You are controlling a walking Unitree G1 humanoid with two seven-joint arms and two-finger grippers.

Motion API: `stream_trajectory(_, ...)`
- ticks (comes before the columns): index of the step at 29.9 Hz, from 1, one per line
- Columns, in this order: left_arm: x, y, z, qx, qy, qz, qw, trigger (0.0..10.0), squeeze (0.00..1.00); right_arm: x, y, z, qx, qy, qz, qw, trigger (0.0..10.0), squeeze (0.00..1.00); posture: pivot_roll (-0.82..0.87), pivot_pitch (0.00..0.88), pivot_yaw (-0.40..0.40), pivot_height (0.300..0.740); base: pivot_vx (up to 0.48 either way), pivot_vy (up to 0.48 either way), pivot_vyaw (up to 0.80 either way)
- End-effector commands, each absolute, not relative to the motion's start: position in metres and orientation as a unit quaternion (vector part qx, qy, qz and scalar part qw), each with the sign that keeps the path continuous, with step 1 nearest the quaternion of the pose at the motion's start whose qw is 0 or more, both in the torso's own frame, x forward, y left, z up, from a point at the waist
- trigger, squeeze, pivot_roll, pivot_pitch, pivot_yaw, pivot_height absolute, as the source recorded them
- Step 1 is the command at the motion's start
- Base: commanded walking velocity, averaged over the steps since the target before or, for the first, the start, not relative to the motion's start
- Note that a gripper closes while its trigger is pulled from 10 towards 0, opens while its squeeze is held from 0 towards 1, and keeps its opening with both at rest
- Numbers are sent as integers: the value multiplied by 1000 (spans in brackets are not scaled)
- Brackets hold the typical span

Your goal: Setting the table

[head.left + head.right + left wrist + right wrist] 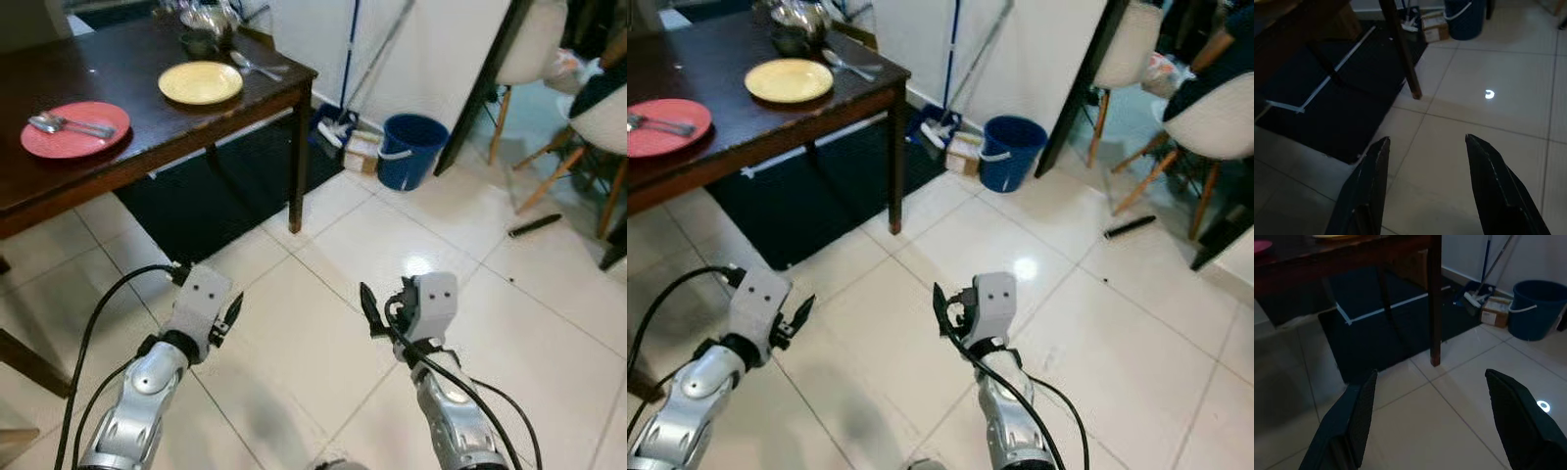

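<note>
While both the left gripper (1425, 161) and right gripper (1430, 401) hang open and empty, nothing is held. Walking closer risks clipping the table (147, 147) leg, jolting the red plate (75, 129).

Both silver arms reach forward at the near edge of the scene, the left tool (233, 311) and the right tool (370, 311) level with each other, well apart, each with its 2 black fingers spread and holding nothing.

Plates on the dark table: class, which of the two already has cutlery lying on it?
The red plate, nearer the robot's left side, has a spoon and fork lying across it. The yellow plate is bare; its cutlery lies beside it on the table.
</note>
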State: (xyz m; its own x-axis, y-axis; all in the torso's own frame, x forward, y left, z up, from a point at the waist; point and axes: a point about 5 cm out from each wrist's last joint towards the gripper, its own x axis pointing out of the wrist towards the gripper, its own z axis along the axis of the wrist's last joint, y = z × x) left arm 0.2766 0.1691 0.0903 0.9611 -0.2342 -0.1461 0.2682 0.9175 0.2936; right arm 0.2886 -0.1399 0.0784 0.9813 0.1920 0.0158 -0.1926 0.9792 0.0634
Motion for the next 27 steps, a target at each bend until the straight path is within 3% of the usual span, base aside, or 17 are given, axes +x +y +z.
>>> stream_trajectory(1, 276, 167, 88, 162, 55, -132, 976, 10000, 0, 288, -141, 75, 33, 5, 97, 995, 10000, 0, -108, 17, 27, 740, 480, 0, 0)
stream_trajectory(10, 275, 167, 88, 162, 50, -130, 977, 10000, 0, 287, -139, 77, 24, 0, 106, 994, 10000, 0, -105, 16, 24, 740, 480, 0, 0)
stream_trajectory(21, 264, 203, 96, 150, 40, -28, 987, 10000, 0, 307, -123, 100, 29, -31, 141, 989, 10000, 0, 0, 7, -50, 740, 480, 0, 0)
stream_trajectory(27, 261, 209, 103, 139, 29, 3, 990, 10000, 0, 320, -131, 116, 23, -51, 137, 989, 10000, 0, 18, 7, -59, 740, 480, 0, 0)
